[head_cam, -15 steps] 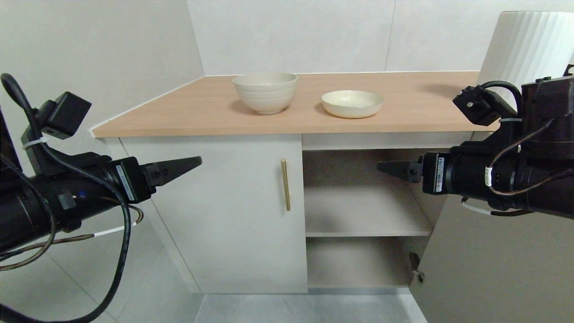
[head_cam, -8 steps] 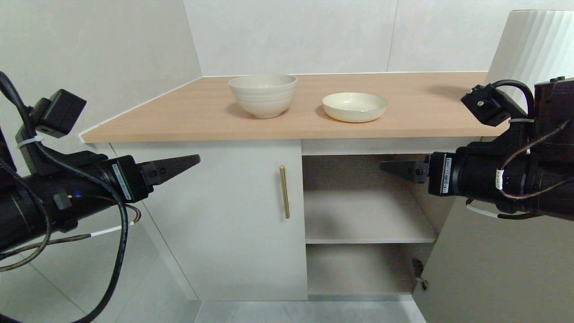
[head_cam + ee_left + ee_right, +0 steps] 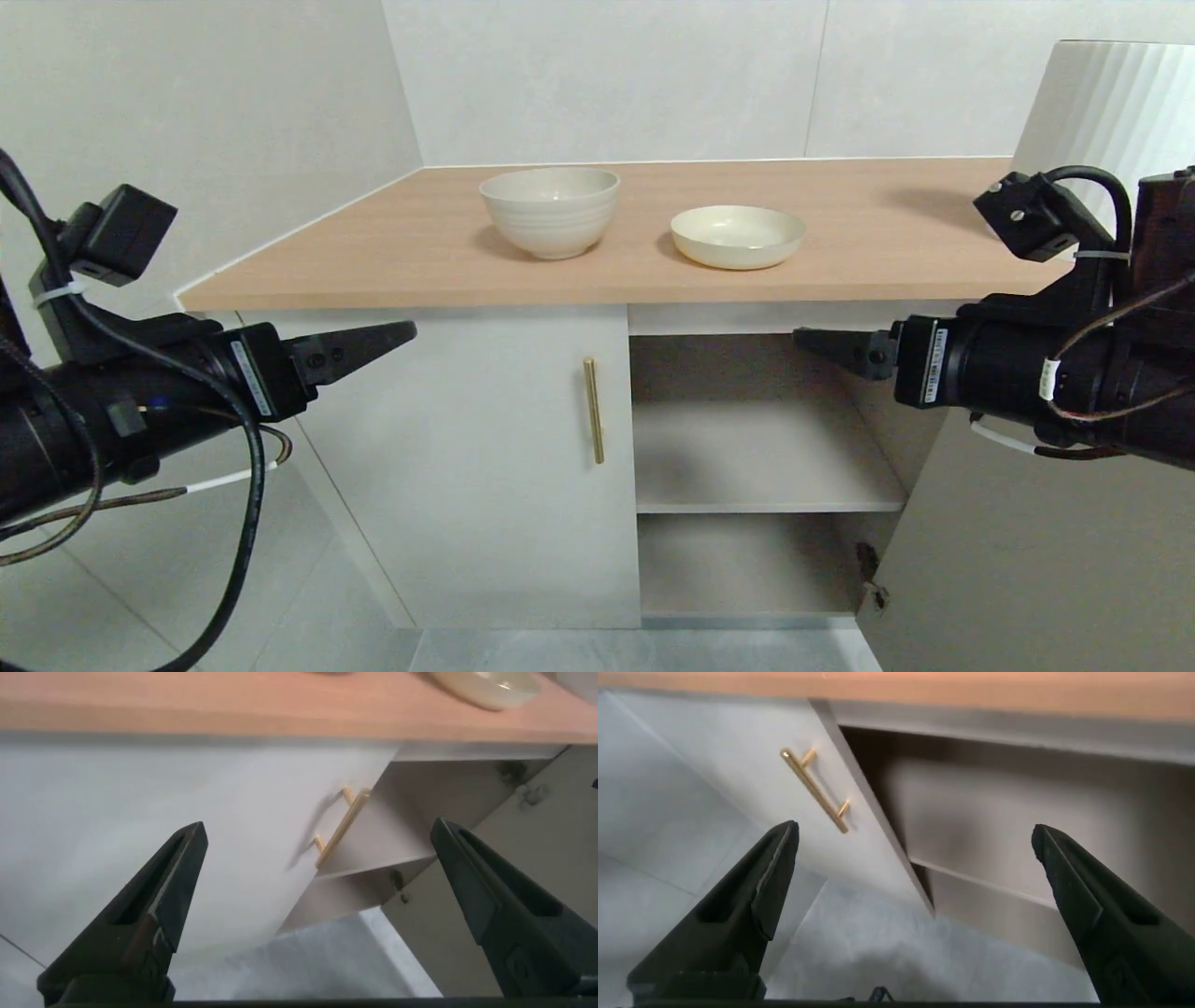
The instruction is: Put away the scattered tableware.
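One bowl (image 3: 550,211) and one shallow dish (image 3: 738,236) are sitting near the countertop's (image 3: 887,233) front edge; the left gripper (image 3: 318,829) and right gripper (image 3: 914,831) are hanging with fingers spread apart.

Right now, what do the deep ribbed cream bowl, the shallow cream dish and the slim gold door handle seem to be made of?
Deep ribbed cream bowl: likely glazed ceramic, going by its soft sheen and thick rim; melamine is possible. Shallow cream dish: the same, with a glossier inside. Slim gold door handle: probably brushed brass-coloured metal, with an even satin glint.
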{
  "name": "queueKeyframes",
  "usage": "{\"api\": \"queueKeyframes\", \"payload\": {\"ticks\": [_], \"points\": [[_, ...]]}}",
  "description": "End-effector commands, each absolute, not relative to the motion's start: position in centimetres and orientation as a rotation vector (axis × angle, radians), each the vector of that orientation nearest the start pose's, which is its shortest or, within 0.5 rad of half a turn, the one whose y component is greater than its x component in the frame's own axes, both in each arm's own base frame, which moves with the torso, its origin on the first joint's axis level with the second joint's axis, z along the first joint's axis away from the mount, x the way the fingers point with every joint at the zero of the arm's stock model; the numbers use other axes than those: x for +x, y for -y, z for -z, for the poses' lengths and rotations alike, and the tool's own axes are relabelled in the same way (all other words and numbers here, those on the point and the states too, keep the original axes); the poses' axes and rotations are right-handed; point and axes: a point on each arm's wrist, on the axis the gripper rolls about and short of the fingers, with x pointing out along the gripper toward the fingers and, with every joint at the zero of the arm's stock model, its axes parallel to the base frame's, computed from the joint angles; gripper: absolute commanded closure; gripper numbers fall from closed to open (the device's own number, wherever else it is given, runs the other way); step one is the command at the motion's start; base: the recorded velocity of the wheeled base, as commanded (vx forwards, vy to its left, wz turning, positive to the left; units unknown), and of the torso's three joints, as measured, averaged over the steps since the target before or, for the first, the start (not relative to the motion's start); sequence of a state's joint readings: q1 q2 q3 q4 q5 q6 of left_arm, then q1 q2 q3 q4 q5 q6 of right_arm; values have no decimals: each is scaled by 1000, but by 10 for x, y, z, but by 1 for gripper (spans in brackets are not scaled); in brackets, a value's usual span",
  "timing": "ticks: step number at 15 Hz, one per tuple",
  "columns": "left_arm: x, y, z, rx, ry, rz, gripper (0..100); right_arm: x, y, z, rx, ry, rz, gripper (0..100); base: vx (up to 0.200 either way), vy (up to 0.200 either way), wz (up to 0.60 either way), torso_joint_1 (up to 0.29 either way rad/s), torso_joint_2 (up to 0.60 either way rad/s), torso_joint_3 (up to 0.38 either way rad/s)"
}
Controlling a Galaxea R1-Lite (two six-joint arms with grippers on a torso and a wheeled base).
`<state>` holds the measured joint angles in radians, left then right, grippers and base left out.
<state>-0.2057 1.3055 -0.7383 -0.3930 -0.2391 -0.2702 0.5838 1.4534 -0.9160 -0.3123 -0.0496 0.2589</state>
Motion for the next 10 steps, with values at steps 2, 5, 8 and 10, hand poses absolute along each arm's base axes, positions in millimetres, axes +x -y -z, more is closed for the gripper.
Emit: {"api": "queueKeyframes", "payload": {"ticks": [2, 5, 8, 10], "points": [[205, 49, -240, -268, -243, 419, 0, 212, -138, -250, 181, -286, -499, 0, 0, 0, 0, 117, -342, -286], [216, 51, -240, -270, -253, 419, 0, 217, -142, -246, 176, -299, -499, 0, 0, 0, 0, 170, -510, -294], [233, 55, -238, -270, -271, 415, 0, 233, -152, -237, 175, -283, -502, 0, 0, 0, 0, 183, -474, -290], [247, 58, -235, -269, -292, 416, 0, 241, -156, -235, 156, -257, -505, 0, 0, 0, 0, 188, -474, -293]]}}
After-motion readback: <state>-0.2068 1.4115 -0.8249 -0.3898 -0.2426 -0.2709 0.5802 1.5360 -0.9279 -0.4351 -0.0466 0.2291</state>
